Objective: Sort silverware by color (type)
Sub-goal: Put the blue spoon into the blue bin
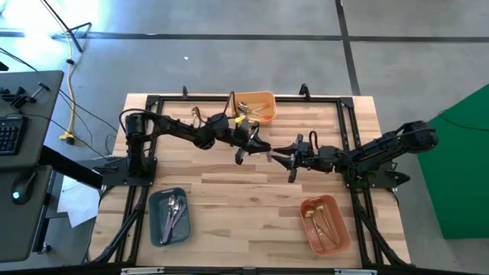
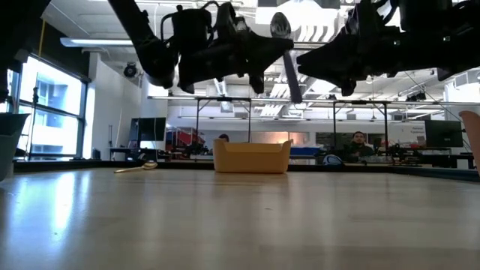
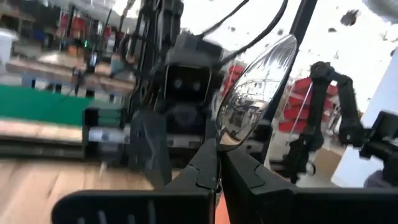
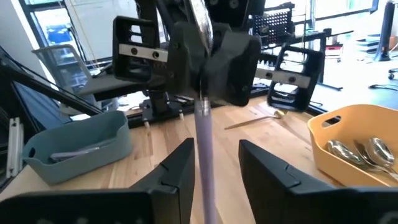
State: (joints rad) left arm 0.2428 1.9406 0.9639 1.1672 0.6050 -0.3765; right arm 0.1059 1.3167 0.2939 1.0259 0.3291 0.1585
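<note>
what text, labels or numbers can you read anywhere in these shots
None can be read.
White label strip on the right arm's mount: blurred, unreadable.
White strips on the left arm's black frame: too small to read.
Trays, spoons and table: no print visible.

My wooden table [image 1: 252, 191] carries three plastic trays. The yellow-orange tray [image 1: 258, 105] sits at twelve o'clock, against the far edge; the teal tray [image 1: 157, 221] lies at about seven o'clock near the front; the pinkish-orange tray [image 1: 336, 233] lies at about five o'clock. A black metal frame [image 1: 153, 100] runs round the tabletop. Off the table at nine o'clock stands a dark desk [image 1: 30, 153] with a keyboard [image 1: 8, 134]. A yellow cable [image 1: 71, 99] trails across the grey floor at ten o'clock. At three o'clock lies a green sheet [image 1: 466, 176]. Beyond the far edge, a person [image 2: 360, 142] sits in the room.
</note>
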